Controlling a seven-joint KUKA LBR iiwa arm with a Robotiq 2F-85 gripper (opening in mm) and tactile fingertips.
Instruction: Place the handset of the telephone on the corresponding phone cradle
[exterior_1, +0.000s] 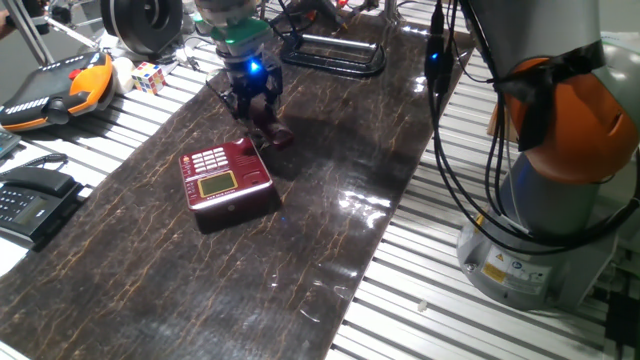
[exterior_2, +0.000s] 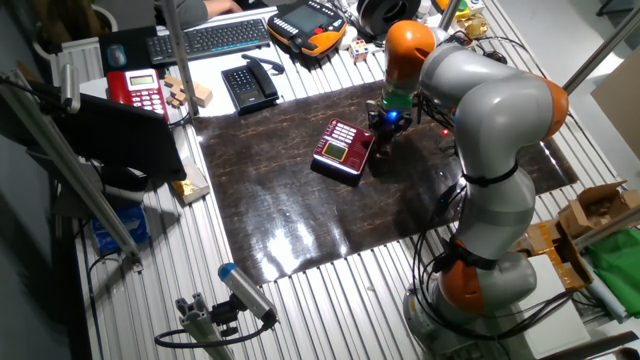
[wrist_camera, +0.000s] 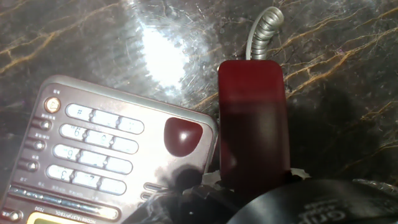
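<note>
The two-finger gripper (exterior_1: 258, 112) is clamping the dark red oblong plastic handset (wrist_camera: 254, 121), holding it just beside the boxy dark red telephone (exterior_1: 226, 180).

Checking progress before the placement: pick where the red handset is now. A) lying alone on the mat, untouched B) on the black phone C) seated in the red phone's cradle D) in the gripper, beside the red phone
D: the hand view shows the handset in the gripper, alongside the telephone, not on it.
</note>
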